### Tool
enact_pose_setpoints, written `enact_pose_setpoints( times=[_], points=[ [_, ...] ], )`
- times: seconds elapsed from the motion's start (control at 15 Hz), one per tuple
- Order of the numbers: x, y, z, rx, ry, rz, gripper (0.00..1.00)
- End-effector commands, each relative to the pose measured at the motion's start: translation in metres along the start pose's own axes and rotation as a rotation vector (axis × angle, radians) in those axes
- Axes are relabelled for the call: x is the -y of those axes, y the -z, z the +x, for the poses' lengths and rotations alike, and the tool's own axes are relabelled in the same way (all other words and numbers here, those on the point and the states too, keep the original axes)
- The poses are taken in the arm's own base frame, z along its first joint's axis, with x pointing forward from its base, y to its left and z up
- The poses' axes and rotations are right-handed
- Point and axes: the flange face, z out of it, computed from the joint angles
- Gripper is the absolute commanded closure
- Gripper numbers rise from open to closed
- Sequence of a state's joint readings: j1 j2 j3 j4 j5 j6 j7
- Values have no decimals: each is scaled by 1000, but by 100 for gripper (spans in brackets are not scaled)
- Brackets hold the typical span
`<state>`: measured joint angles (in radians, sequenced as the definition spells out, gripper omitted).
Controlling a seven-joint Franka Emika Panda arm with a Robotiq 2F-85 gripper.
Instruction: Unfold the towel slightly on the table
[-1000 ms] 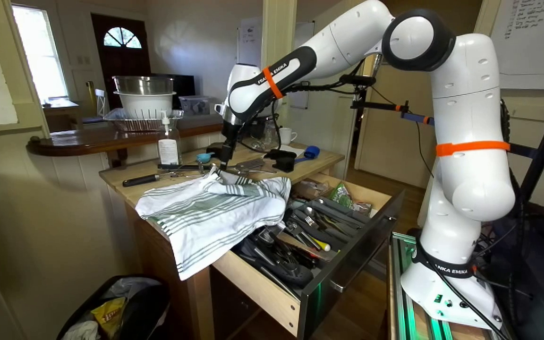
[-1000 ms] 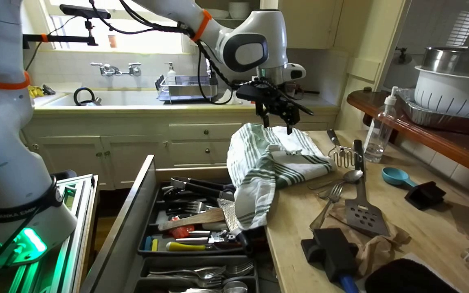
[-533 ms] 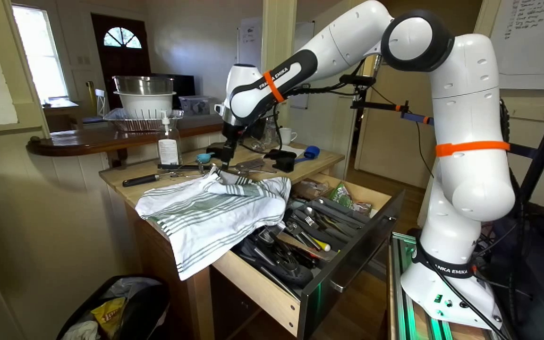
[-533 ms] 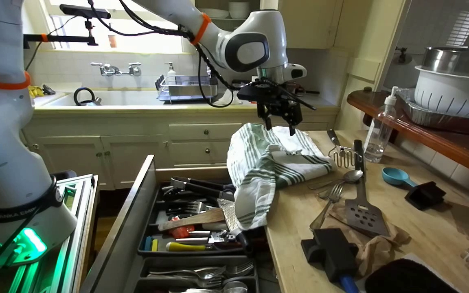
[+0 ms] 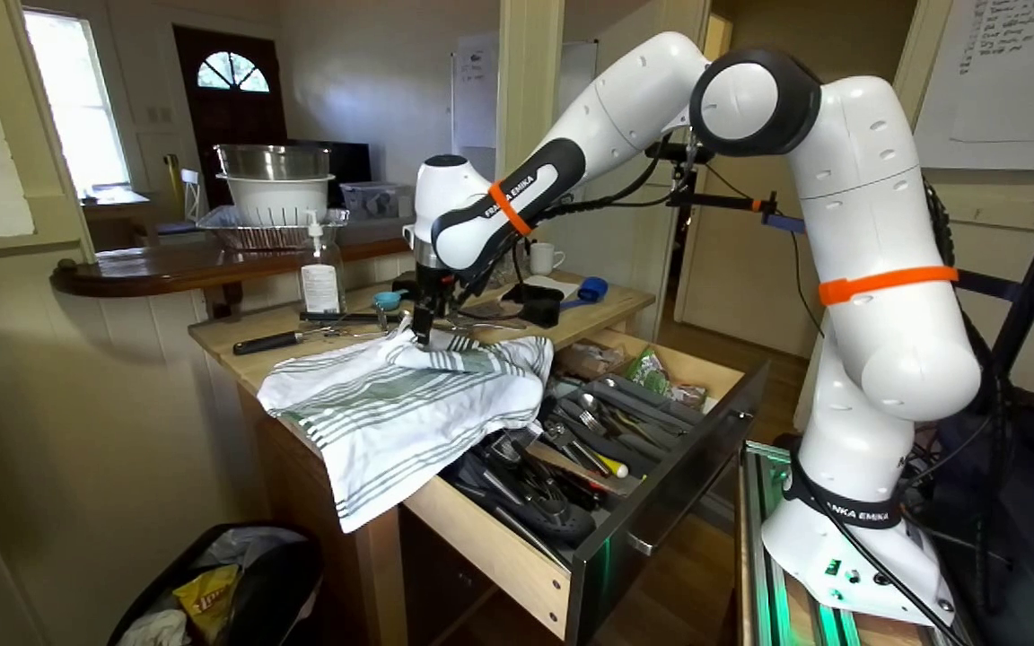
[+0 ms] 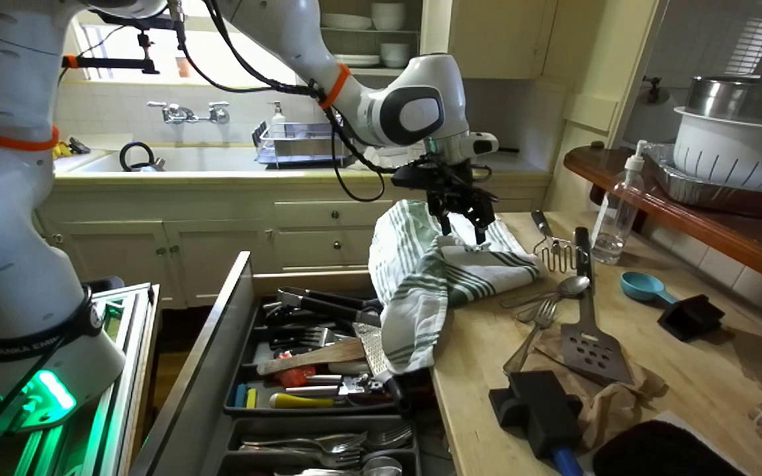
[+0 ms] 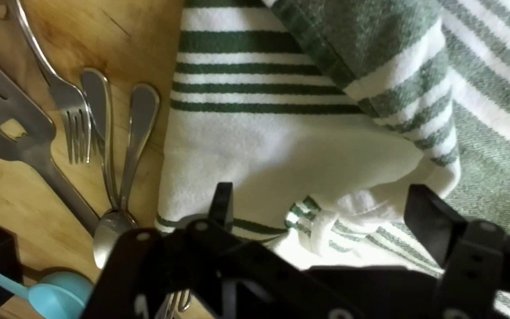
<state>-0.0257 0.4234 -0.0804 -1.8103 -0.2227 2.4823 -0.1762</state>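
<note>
The towel, white with green stripes, lies bunched and partly folded on the wooden table, with part hanging over the edge. It shows in both exterior views (image 5: 418,422) (image 6: 414,304) and fills much of the wrist view (image 7: 255,141). Its top flap is folded over, and a crumpled ridge stands between my fingertips in the wrist view. My gripper (image 7: 319,198) is open, fingers wide apart and pointing down, with nothing gripped. In both exterior views the gripper (image 5: 424,339) (image 6: 464,235) is low over the towel's folded part. I cannot tell whether the fingertips touch the cloth.
An open drawer (image 6: 196,370) full of utensils stands out below the towel. A slotted spatula (image 6: 596,347), a fork (image 6: 540,320), spoons (image 6: 573,285), a masher (image 6: 556,254) and a teal scoop (image 6: 642,286) lie beside it. A pump bottle (image 5: 319,278) stands near the raised ledge (image 5: 167,274).
My gripper has come down closer to the towel's folded part, and the arm has lowered with it. The gripper stays open. The towel has not visibly moved.
</note>
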Motion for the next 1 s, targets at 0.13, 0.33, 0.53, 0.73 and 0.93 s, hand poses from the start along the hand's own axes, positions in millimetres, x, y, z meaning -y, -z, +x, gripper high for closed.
enact_pose_setpoints(
  times=[0.13,0.33,0.53,0.73,0.93],
  points=[
    [11,-14,16,11,-124,27,0],
    [15,-22,13,28,-163,47,0],
    [22,-30,11,40,-178,72,35],
    [29,-34,11,46,-191,93,58],
    [30,-33,10,51,-216,108,31]
  ],
)
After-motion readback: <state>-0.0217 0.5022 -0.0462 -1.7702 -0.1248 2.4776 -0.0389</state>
